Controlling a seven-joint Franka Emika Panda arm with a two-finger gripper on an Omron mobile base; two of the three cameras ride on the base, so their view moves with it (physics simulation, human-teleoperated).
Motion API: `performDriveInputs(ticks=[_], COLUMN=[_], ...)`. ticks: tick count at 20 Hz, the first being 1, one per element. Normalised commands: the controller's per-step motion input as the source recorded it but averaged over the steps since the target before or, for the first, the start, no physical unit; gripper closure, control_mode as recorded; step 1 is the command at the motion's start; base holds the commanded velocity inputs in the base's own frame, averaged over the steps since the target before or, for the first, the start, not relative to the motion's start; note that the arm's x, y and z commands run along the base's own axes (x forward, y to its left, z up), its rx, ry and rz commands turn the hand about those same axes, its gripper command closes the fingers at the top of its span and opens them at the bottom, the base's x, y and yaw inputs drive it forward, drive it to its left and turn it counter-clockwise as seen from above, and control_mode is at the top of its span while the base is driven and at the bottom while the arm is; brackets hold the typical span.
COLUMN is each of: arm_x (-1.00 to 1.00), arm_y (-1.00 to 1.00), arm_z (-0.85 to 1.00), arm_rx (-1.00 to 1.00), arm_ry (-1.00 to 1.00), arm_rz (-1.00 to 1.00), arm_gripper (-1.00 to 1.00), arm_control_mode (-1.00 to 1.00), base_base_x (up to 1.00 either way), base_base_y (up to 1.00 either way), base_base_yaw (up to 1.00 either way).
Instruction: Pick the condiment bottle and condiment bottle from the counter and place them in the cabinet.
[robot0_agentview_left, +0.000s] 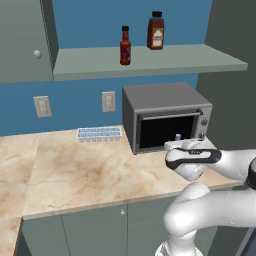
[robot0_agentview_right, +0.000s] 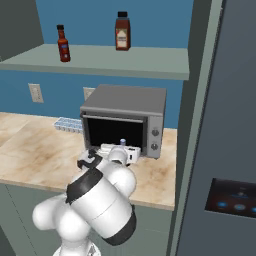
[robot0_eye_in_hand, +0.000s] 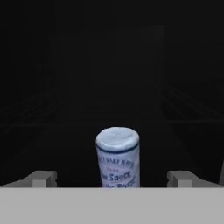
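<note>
A white condiment bottle (robot0_eye_in_hand: 117, 155) with a blue "Sauce" label stands upright between my spread fingertips (robot0_eye_in_hand: 41, 178), touching neither; the dark oven door lies behind it. Its small cap (robot0_agentview_left: 177, 136) (robot0_agentview_right: 122, 142) pokes up just past my hand by the oven door. My gripper (robot0_agentview_left: 174, 145) (robot0_agentview_right: 116, 150) (robot0_eye_in_hand: 111, 178) is open, level, pointing toward the oven door. On the shelf above stand a slim red hot-sauce bottle (robot0_agentview_left: 125, 46) (robot0_agentview_right: 62, 43) and a wider brown sauce bottle (robot0_agentview_left: 156, 31) (robot0_agentview_right: 122, 31).
The grey toaster oven (robot0_agentview_left: 165, 97) (robot0_agentview_right: 127, 100) sits closed on the marble counter (robot0_agentview_left: 75, 170). An ice-cube tray (robot0_agentview_left: 99, 134) lies by the wall. A closed cabinet door (robot0_agentview_left: 25, 40) is at upper left; a tall fridge (robot0_agentview_right: 230, 150) stands on the right.
</note>
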Motion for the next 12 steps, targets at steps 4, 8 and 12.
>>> performDriveInputs(ticks=[4, 8, 12], arm_x=[0.25, 0.45, 0.39], arm_y=[0.00, 0.00, 0.00], arm_z=[-0.04, -0.04, -0.15], arm_rx=[0.00, 0.00, -0.02], arm_ry=[0.00, 0.00, 0.00], arm_rz=[-0.08, -0.10, -0.08], arm_gripper=[-1.00, -1.00, -1.00], arm_control_mode=[-1.00, -1.00, -1.00], base_base_x=[0.00, 0.00, 0.00], base_base_y=[0.00, 0.00, 0.00], base_base_yaw=[0.00, 0.00, 0.00])
